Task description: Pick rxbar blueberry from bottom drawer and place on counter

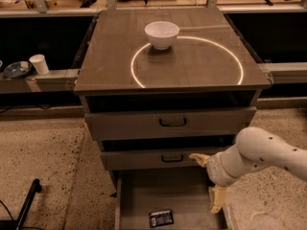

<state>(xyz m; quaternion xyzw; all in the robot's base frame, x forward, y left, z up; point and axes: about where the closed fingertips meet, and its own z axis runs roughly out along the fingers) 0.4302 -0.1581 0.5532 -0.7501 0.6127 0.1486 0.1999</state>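
You have little done so far: the bottom drawer (144,190) stands pulled out, and the rxbar blueberry (161,218) lies flat on its floor by the front edge, the only thing in it. Your gripper (203,183) hangs over the drawer's right edge, fingers spread apart, holding nothing. Grasping, lifting and placing are all left. The counter (192,66) carries a white bowl (162,34) near its middle, nothing showing inside.

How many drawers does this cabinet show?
3. The top drawer sits under the counter, the middle drawer below it, and the bottom drawer is pulled out with the rxbar blueberry on its floor. The gripper hangs over its right side.
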